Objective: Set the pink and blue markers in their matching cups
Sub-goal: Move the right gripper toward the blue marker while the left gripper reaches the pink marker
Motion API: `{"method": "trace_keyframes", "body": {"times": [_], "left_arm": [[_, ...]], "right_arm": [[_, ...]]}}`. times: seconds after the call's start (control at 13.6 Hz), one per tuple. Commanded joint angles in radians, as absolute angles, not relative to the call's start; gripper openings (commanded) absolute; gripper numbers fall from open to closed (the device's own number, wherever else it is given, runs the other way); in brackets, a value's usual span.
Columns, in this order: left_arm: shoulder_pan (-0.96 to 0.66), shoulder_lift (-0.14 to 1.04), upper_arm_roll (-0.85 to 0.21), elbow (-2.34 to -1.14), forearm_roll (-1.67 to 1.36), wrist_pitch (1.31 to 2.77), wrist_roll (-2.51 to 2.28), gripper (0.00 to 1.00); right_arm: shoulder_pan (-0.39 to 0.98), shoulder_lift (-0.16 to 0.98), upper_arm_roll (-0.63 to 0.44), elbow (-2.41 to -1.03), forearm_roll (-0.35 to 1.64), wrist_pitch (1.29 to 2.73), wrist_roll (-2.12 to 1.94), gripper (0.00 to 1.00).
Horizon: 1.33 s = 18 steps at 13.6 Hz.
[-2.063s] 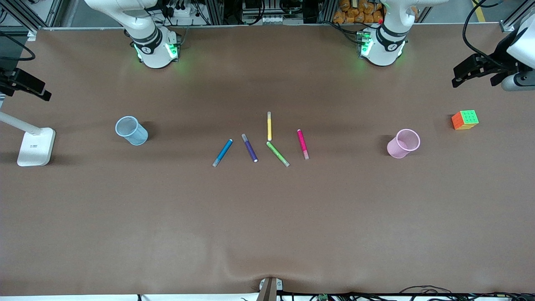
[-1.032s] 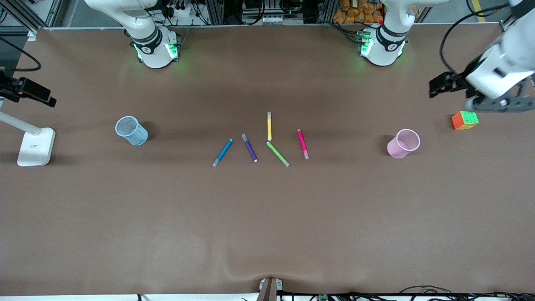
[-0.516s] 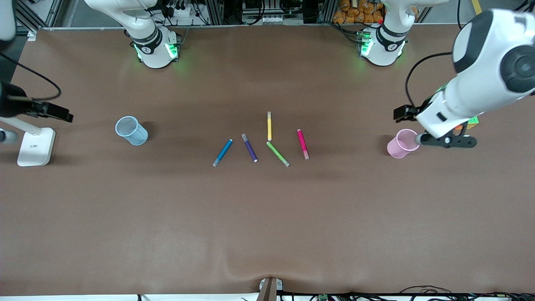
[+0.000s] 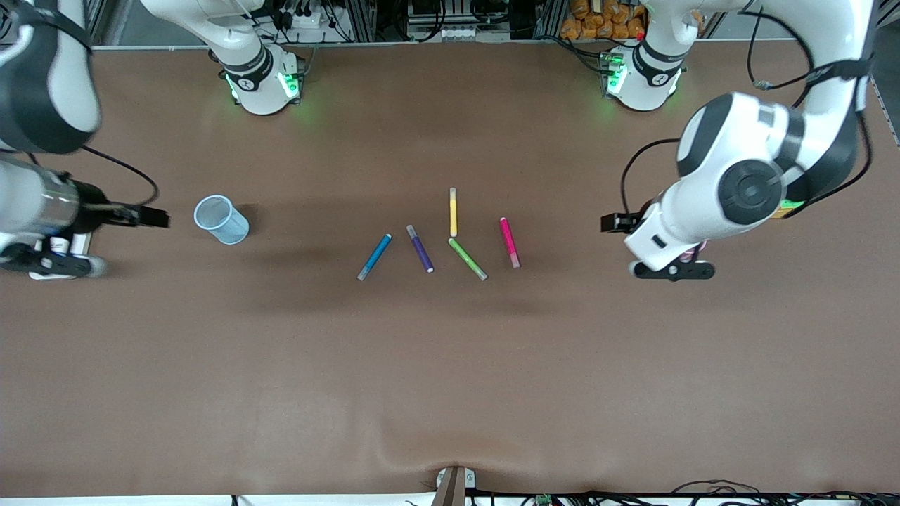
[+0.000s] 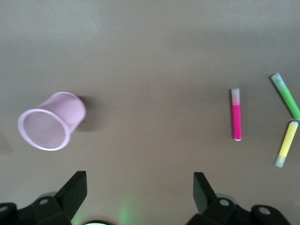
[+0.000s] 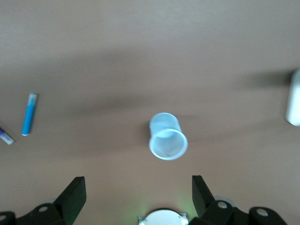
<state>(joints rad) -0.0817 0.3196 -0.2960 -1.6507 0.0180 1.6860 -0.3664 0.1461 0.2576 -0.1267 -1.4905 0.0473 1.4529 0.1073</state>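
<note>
Five markers lie in a cluster mid-frame on the table (image 4: 450, 386). The outermost marker (image 4: 373, 256) is toward the right arm's end, w/ one cup (image 4: 221, 219) further that way. The end marker (image 4: 510, 242) faces the other cup (image 5: 51, 121). Left claw (image 5: 140, 180) hangs by that cup, right claw (image 6: 136, 185) near the first.

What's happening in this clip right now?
Nothing has been picked up. The pink marker and blue marker lie on the table among three other markers. The left end effector, open, hangs over the pink cup at the left arm's end. The right end effector, open, hangs beside the blue cup at the right arm's end. Both cups are empty.
</note>
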Motion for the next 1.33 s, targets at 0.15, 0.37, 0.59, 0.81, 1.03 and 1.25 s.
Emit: {"method": "trace_keyframes", "body": {"times": [0.15,0.37,0.59,0.81,1.03,1.25], "left_arm": [[-0.195,0.442,-0.299,-1.606,0.015,1.719,-0.527,1.0],[-0.268,0.532,-0.298,-1.54,0.021,1.747,-0.642,1.0],[-0.308,0.597,-0.296,-1.532,0.023,1.799,-0.713,1.0],[-0.331,0.655,-0.296,-1.532,0.017,1.859,-0.782,1.0],[-0.341,0.705,-0.298,-1.532,0.012,1.908,-0.857,0.99],[-0.339,0.744,-0.299,-1.534,-0.006,1.957,-0.907,0.86]], "right_arm": [[0.161,0.336,-0.132,-1.482,0.155,1.525,0.214,1.0],[0.222,0.362,-0.132,-1.485,0.155,1.569,0.302,1.0],[0.265,0.403,-0.132,-1.494,0.196,1.634,0.319,1.0],[0.284,0.459,-0.132,-1.499,0.296,1.672,0.49,1.0],[0.374,0.48,-0.132,-1.56,0.299,1.763,0.627,1.0],[0.445,0.486,-0.133,-1.71,0.299,2.003,0.686,1.0]]}}
